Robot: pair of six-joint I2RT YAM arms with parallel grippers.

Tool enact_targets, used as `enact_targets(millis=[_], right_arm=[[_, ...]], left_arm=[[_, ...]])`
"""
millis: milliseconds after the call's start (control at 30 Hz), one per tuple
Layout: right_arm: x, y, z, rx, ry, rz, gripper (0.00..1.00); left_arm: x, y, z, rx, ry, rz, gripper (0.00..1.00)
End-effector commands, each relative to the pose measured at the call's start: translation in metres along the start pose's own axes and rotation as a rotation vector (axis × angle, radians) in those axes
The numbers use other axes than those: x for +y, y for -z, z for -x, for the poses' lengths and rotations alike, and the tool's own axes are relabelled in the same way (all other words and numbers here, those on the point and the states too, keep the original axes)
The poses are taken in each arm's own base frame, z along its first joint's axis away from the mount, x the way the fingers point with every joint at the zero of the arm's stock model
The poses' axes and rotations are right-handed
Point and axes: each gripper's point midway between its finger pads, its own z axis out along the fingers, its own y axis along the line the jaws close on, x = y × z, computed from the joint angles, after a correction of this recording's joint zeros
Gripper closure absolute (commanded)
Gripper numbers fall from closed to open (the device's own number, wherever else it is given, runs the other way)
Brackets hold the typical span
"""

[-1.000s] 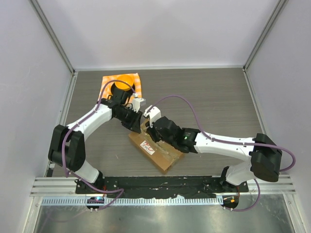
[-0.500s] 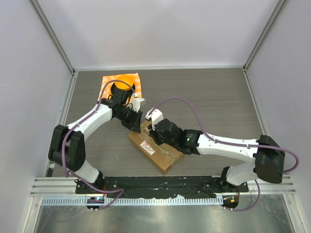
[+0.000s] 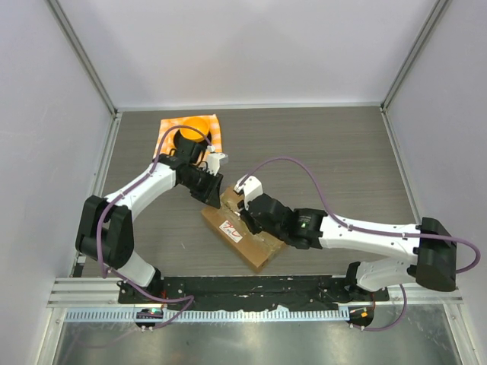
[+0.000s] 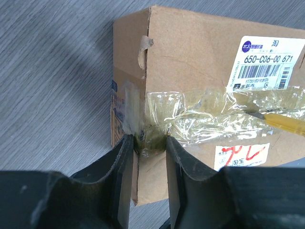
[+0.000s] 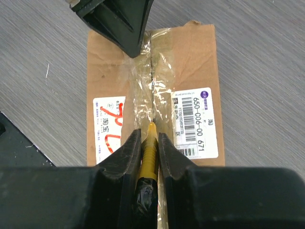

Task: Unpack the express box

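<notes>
The grey wood-grain tabletop (image 3: 327, 152) carries a brown cardboard box (image 3: 255, 249), which lies slantwise close to the near edge, between the two arms. Well behind it, at the far left, lies an orange checked cloth (image 3: 217, 134).

The left tool (image 4: 147, 143) comes down on the far end of the box. Its fingers stand close together and straddle the end edge right at the taped seam, one against the end face and one on the top, so they pinch that edge. The right tool (image 5: 149, 136) hangs over the middle of the top, and its fingers are closed tight on a yellow-handled knife (image 5: 150, 157). The knife's tip rests on the seam.

Wrinkled clear tape (image 5: 143, 90) runs the length of that seam. On one side of it sits a white barcode label (image 5: 196, 121), on the other a white sticker with red marks (image 5: 108, 126).
</notes>
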Motion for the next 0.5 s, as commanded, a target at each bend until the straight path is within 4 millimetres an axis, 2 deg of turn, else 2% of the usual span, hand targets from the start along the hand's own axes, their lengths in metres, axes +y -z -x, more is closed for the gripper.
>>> enact_targets(millis=[0,167,467], right_arm=[[0.017,0.021,-0.022,0.076,-0.028,0.071,0.99],[0.018,0.029,-0.028,0.088,-0.043,0.076,0.99],[0.019,0.048,-0.026,0.078,-0.065,0.086,0.99]], left_arm=[[0.064,-0.012,-0.012,0.056,-0.037,0.284,1.0],[0.065,-0.012,-0.012,0.058,-0.038,0.293,1.0],[0.066,-0.011,-0.011,0.059,-0.047,0.311,1.0]])
